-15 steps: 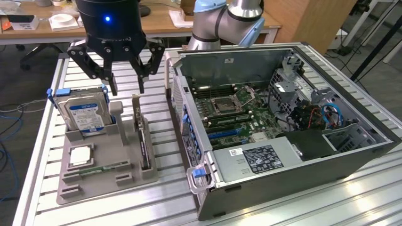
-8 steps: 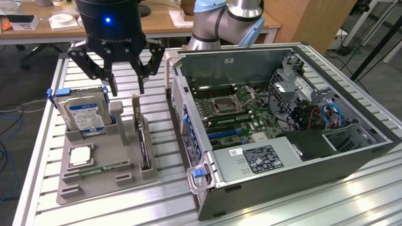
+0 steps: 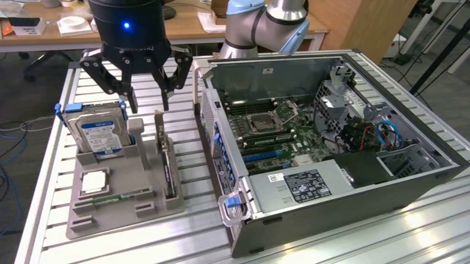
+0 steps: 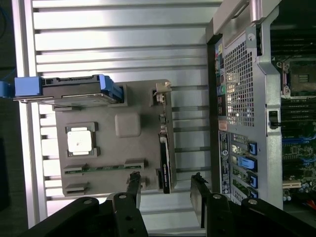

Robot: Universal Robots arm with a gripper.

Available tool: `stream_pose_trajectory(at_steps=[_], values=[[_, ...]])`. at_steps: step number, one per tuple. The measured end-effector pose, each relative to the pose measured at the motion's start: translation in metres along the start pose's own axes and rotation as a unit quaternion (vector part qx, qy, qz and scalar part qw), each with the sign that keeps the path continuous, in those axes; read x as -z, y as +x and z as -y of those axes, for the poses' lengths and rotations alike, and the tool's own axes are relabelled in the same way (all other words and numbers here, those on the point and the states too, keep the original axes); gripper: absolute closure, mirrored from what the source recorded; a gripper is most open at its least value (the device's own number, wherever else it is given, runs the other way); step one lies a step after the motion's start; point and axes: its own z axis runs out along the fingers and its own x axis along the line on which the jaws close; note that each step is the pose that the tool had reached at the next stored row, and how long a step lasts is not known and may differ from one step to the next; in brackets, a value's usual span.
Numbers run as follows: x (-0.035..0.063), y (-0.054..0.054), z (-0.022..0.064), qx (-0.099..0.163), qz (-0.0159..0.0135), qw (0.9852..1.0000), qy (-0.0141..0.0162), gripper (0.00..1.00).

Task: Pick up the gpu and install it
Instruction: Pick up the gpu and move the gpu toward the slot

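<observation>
End effector (image 3: 151, 103) hung wide open over gpu (image 3: 167, 165), on edge in gray holder (image 3: 118, 219); prob. light, stiff, fragile, so grip the bare top edge.

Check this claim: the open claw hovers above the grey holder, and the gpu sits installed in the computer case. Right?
No: the exterior view shows the gpu standing on edge in the grey holder, not in the computer case. The rest holds.

table (image 3: 331, 242): ribbed bare metal, satin sheen
holder (image 3: 110, 223): matt grey plastic
gpu (image 3: 168, 168): dark board, slight gloss; silvery metal bracket at its 12 o'clock end, exterior view
gripper (image 3: 151, 104): black, semi-gloss
computer case (image 3: 353, 201): grey sheet metal, perforated panels
hard drive (image 3: 99, 132): glossy label, blue plastic rails
</observation>
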Motion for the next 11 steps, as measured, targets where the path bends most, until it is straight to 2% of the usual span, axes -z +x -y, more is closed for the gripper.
stream_pose_trajectory(at_steps=[11], values=[[-0.0021, 0.0000, 0.0001, 0.000, 0.0000, 1.0000, 0.0000, 0.47]])
